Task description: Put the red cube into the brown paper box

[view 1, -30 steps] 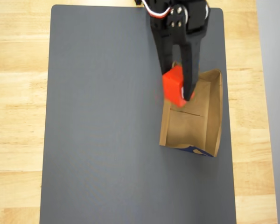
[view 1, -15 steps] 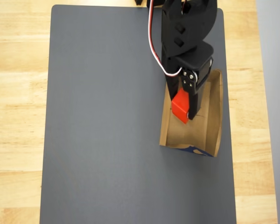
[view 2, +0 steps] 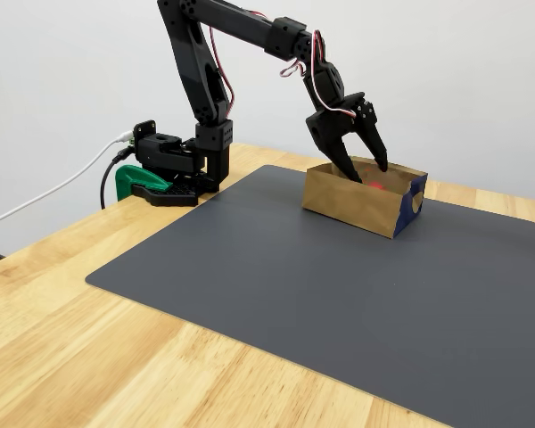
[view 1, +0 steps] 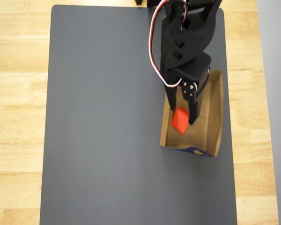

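Wooden surface (view 2: 89, 357) up front, dark grey mat (view 2: 276, 294) across it, and beyond sits the brown paper box (view 2: 352, 207), its low tan walls open upward to catch a drop. Pincer (view 1: 181, 121) hangs over it, fingers spread, released. Inside lies the red cube (view 1: 180, 120), small, bright red, slightly tilted, apparently just landing.

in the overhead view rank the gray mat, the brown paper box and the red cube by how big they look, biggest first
1. The gray mat, by far the largest.
2. The brown paper box, partly covered by the arm.
3. The red cube, smallest, lying inside the box beside the open gripper.
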Robot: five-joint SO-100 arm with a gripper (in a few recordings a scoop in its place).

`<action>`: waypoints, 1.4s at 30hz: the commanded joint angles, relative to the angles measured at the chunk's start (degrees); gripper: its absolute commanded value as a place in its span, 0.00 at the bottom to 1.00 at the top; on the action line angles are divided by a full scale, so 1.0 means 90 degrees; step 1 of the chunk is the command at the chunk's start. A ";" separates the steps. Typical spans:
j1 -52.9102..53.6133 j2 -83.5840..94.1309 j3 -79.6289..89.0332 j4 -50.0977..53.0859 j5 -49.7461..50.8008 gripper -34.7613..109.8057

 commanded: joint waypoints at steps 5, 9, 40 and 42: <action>0.0020 0.0869 0.0059 0.0156 -0.0088 0.37; 0.0225 0.1943 0.0518 0.0176 0.0264 0.29; 0.1699 0.7930 0.3818 0.2168 0.2949 0.24; 0.1699 0.7930 0.3818 0.2207 0.2979 0.24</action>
